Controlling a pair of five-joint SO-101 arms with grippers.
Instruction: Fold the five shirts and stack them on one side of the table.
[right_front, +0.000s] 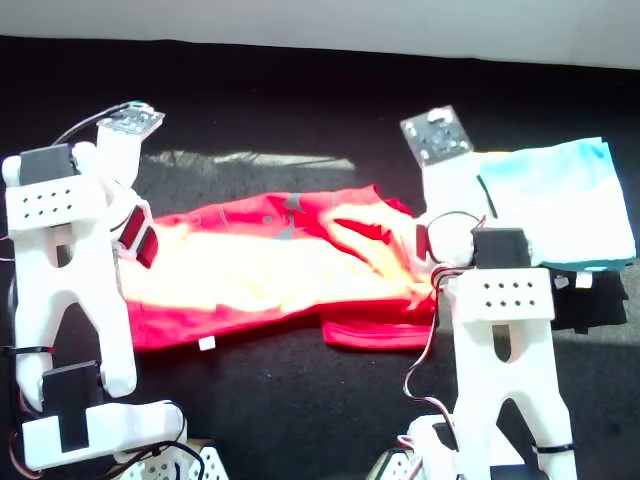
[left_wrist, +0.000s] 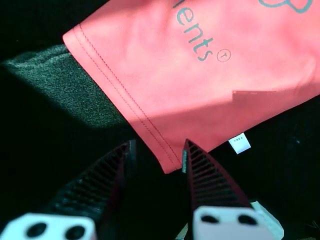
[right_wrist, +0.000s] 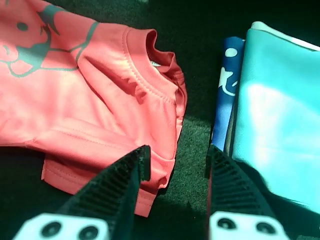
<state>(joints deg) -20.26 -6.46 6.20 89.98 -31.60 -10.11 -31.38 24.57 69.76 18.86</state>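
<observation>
- Shirts counted: four, one spread out and three in a pile
- One red short-sleeved fabric shirt (right_front: 270, 260) lies unfolded and creased at the centre of the black cloth-covered table (right_front: 300, 90). It runs from 9 o'clock to 3 o'clock, with grey print on its chest
- One small white tag (right_front: 207, 344) sticks out from the shirt's hem at its 7 o'clock corner
- One pile sits at the table's 3 o'clock edge, just beside the red shirt's collar end. One folded turquoise fabric shirt (right_front: 560, 200) is on top, one blue printed shirt (right_wrist: 227, 85) peeks out under it, and one black folded shirt (right_front: 590, 300) is at the bottom, jutting out toward 5 o'clock
- Two white arms stand at the 6 o'clock side, one at 8 o'clock and one at 5 o'clock
- One left gripper (left_wrist: 159, 145) is over the red shirt's 9 o'clock end. Its two ribbed fingers are spread and hold nothing, and the hem corner of the red shirt (left_wrist: 200, 75) lies between the tips; I cannot tell whether they touch it
- One right gripper (right_wrist: 178, 150) is at the red shirt's 3 o'clock end, released and empty. One finger is above the sleeve of the red shirt (right_wrist: 75, 100) and the other is near the edge of the turquoise shirt (right_wrist: 280, 110), with bare black cloth between the tips
</observation>
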